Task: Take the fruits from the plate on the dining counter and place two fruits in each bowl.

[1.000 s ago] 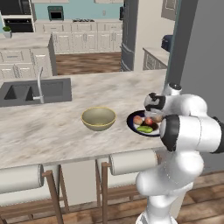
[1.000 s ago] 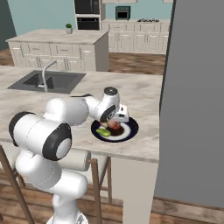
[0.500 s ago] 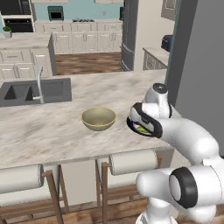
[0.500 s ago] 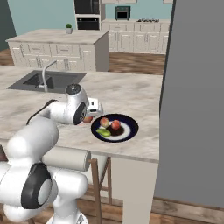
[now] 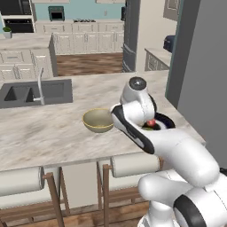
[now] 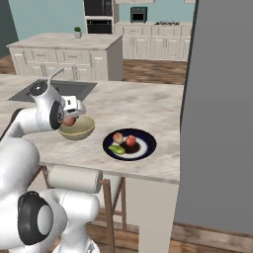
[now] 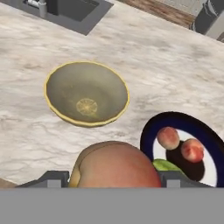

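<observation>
Toward the tan-yellow bowl [image 6: 77,127] your gripper [image 6: 69,117] has swung from the plate [image 6: 147,146], apparently clamping an apple [image 7: 116,165]; two apples [image 6: 124,139] and the green fruit [image 6: 117,148] remain at three o'clock.

pincer [image 6: 70,120] lifted apple [image 7: 116,166] off plate [image 6: 148,147], now beside bowl [image 6: 79,130]

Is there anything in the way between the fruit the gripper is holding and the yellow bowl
Nothing visible. The gripper holds a reddish fruit above the counter, and the tan-yellow bowl sits open and empty just ahead. The plate lies off to the side.
</observation>
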